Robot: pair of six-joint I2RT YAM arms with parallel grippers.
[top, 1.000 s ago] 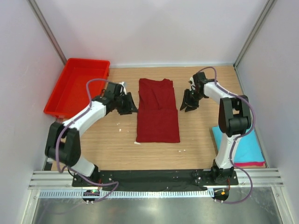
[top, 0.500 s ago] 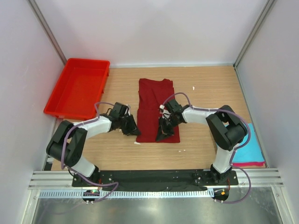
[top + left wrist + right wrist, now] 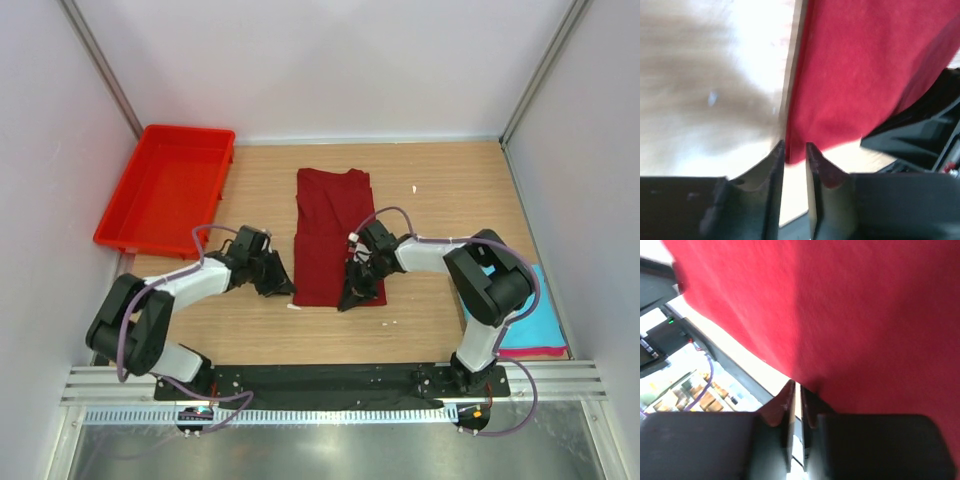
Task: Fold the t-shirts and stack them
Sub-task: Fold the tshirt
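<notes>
My left end effector (image 3: 283, 286) is slightly open at the lower-left hem corner of the maroon t-shirt (image 3: 335, 220), which lies mid-frame on the desk (image 3: 440, 190). My right end effector (image 3: 348, 298) is narrowed onto the hem further right. I should lift both evenly (no skew) and carry the hem toward the collar. A red tray (image 3: 165, 185) sits upper left, and white walls (image 3: 330, 60) enclose everything.

plain dark maroon t-shirt (image 3: 330, 225), bright red tray (image 3: 160, 190), light wood-grain counter (image 3: 440, 190), turquoise t-shirt (image 3: 532, 322) with a pink t-shirt (image 3: 540, 352) edge under it, arms (image 3: 190, 280) white and black with purple cables (image 3: 212, 229)
</notes>
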